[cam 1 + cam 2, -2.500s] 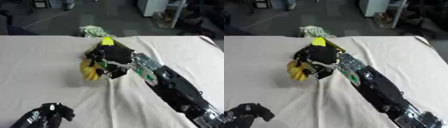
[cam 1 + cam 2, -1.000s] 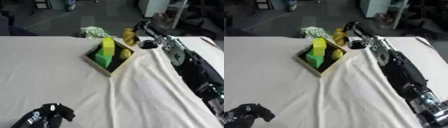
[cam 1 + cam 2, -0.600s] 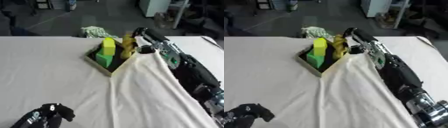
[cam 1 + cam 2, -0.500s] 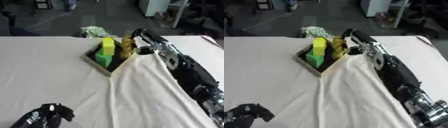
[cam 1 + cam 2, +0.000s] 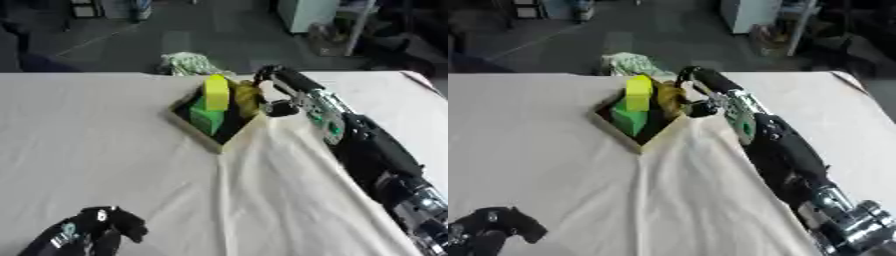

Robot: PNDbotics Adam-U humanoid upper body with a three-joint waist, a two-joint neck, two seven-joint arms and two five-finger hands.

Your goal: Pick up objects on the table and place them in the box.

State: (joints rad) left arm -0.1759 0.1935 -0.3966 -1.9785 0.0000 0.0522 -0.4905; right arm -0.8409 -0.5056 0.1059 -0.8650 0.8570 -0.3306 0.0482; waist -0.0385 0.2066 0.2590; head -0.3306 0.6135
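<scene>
A shallow cardboard box (image 5: 207,141) sits cornerwise at the middle of the cloth-covered table. Inside stand a green block (image 5: 206,119) and a yellow block (image 5: 216,92). A yellow-brown croissant (image 5: 246,98) leans in the box's right side, beside the blocks. My right hand (image 5: 278,86) reaches in from the right and hangs over the box's right rim, fingers opened at the croissant's right side. My left hand (image 5: 89,234) hovers at the lower left corner, relaxed and holding nothing.
A crumpled green-and-white bundle (image 5: 187,64) lies at the table's far edge behind the box. My right forearm (image 5: 778,143) crosses the table's right side. The cloth (image 5: 105,150) has folds running from the box toward the near edge.
My right hand has brought the croissant from above and right of the box down and left into it. The left hand has stayed put.
</scene>
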